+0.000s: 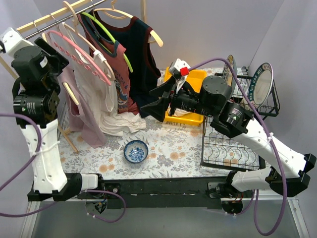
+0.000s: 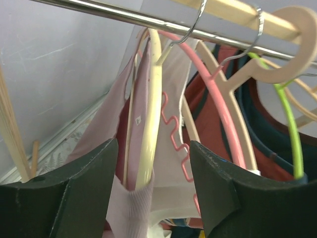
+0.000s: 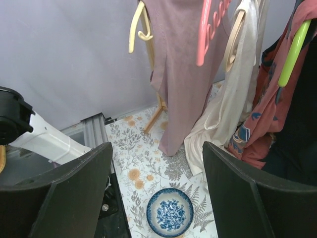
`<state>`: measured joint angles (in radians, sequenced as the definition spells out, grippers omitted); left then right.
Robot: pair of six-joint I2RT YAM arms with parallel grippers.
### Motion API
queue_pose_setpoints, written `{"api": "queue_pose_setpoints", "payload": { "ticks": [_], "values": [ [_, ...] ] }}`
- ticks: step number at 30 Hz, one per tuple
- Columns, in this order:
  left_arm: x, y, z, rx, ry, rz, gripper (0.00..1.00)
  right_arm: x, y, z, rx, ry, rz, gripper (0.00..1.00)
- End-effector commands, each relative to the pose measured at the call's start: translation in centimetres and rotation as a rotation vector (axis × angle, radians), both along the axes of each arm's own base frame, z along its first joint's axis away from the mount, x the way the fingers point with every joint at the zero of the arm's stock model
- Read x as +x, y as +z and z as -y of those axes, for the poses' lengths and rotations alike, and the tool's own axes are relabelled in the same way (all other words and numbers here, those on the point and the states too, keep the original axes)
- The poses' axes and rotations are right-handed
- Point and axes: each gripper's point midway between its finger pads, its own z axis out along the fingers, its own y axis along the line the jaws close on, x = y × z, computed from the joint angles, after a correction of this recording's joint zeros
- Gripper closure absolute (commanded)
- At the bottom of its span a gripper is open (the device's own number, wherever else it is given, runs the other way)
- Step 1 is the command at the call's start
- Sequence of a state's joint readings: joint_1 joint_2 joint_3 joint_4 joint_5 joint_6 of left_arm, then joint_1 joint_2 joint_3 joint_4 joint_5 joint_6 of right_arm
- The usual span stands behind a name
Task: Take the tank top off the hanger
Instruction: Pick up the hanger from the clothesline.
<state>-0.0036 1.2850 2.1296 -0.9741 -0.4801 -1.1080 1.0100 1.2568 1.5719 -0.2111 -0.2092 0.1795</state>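
Note:
A mauve tank top [image 1: 81, 116] hangs on a cream hanger [image 2: 148, 124] at the left end of the rail [image 2: 124, 16]. My left gripper [image 1: 57, 59] is raised beside it and open. In the left wrist view its jaws [image 2: 152, 144] stand either side of the cream hanger and the ribbed mauve strap [image 2: 131, 208], not closed on them. A white garment [image 1: 101, 106] on a beige hanger [image 2: 218, 99], a red top [image 1: 124, 84] on a green hanger and a navy top [image 1: 143, 59] hang further right. My right gripper [image 1: 157, 99] is open and empty in mid-air, facing the clothes [image 3: 157, 148].
A blue-patterned bowl [image 1: 135, 150] sits on the floral cloth, below my right jaws [image 3: 170, 212]. A yellow bin [image 1: 195, 82] holds cloth behind the right arm. A wire dish rack [image 1: 233, 144] with plates [image 1: 261, 82] stands at right. The rack's wooden leg [image 1: 69, 139] slants at left.

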Motion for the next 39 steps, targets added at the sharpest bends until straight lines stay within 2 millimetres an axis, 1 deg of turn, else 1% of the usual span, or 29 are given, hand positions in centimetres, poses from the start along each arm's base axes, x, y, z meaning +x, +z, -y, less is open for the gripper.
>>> {"api": "queue_pose_setpoints", "payload": {
  "ticks": [1,2,4,6,8,9,10,12,13,14,16,19,20,22,23,26,27,29,30,32,35,36,37,38,39],
  "values": [
    [0.3,0.2,-1.3,0.051,0.07,-0.023,0.42,-0.3,1.9,1.3,0.049,-0.025,0.065,0.19],
    [1.1,-0.3,-1.5,0.058,0.078,-0.043,0.42,-0.4,2.0,1.6,0.053,-0.031,0.068,0.19],
    [1.8,-0.8,-1.6,0.059,0.083,-0.06,0.42,-0.2,1.4,1.6,0.038,-0.039,0.07,0.19],
    [2.8,-1.7,-1.3,0.064,0.062,-0.085,0.46,-0.1,1.3,1.9,0.035,-0.052,0.074,0.19],
    [3.1,-2.0,-1.1,0.067,0.052,-0.098,0.59,0.1,1.5,2.2,0.036,-0.07,0.085,0.19],
    [2.9,-1.7,-1.1,0.072,0.045,-0.094,0.65,0.1,1.5,2.3,0.037,-0.073,0.087,0.19],
    [2.6,-1.3,-1.1,0.072,0.045,-0.082,0.78,0.2,1.6,2.4,0.038,-0.079,0.09,0.19],
    [1.7,0.0,-1.3,0.074,0.06,-0.043,0.9,0.2,1.8,2.5,0.042,-0.081,0.096,0.19],
    [1.0,0.7,-1.4,0.075,0.069,-0.022,0.98,0.2,1.9,2.4,0.045,-0.078,0.098,0.19],
    [0.7,1.1,-1.4,0.076,0.071,-0.009,1.0,0.1,1.9,2.4,0.046,-0.072,0.094,0.19],
    [0.0,2.0,-1.4,0.071,0.07,0.021,1.0,-0.1,2.0,2.2,0.053,-0.061,0.096,0.19],
    [-0.7,2.4,-1.3,0.069,0.062,0.036,1.0,-0.2,1.9,1.8,0.057,-0.045,0.085,0.19],
    [-1.2,2.8,-1.2,0.067,0.058,0.055,1.0,-0.3,2.1,1.7,0.06,-0.037,0.086,0.19],
    [-1.8,3.3,-1.1,0.07,0.052,0.073,1.0,-0.3,2.0,1.4,0.059,-0.03,0.077,0.19],
    [-2.4,3.9,-0.7,0.075,0.027,0.095,1.0,-0.3,2.0,1.3,0.059,-0.029,0.078,0.19],
    [-3.1,4.8,0.1,0.079,-0.021,0.134,1.0,-0.3,2.1,1.0,0.066,-0.02,0.07,0.19],
    [-3.9,5.2,0.1,0.075,-0.023,0.151,1.0,-0.3,2.1,1.0,0.065,-0.017,0.068,0.19],
    [-4.5,5.4,0.0,0.074,-0.018,0.162,1.0,-0.4,1.9,0.8,0.063,-0.012,0.06,0.19],
    [-5.1,5.7,0.1,0.067,-0.022,0.178,1.0,-0.4,1.9,0.8,0.063,-0.01,0.059,0.2],
    [-5.8,5.8,0.4,0.054,-0.038,0.192,1.0,-0.5,1.9,0.7,0.064,-0.006,0.058,0.19],
    [-6.6,5.6,2.2,0.011,-0.133,0.213,1.0,-0.4,1.3,0.5,0.052,-0.005,0.061,0.2],
    [-6.5,5.3,3.3,-0.008,-0.194,0.212,1.0,-0.3,1.0,0.5,0.043,-0.01,0.061,0.2],
    [-7.8,5.4,3.6,-0.016,-0.21,0.225,1.0,-0.1,0.4,0.6,0.029,-0.02,0.061,0.2],
    [-8.2,5.3,3.7,-0.02,-0.217,0.227,1.0,0.5,0.1,0.7,0.021,-0.051,0.06,0.2],
    [-8.3,4.7,3.6,-0.02,-0.21,0.214,1.0,0.6,0.0,0.7,0.015,-0.06,0.059,0.2]
  ]
}}
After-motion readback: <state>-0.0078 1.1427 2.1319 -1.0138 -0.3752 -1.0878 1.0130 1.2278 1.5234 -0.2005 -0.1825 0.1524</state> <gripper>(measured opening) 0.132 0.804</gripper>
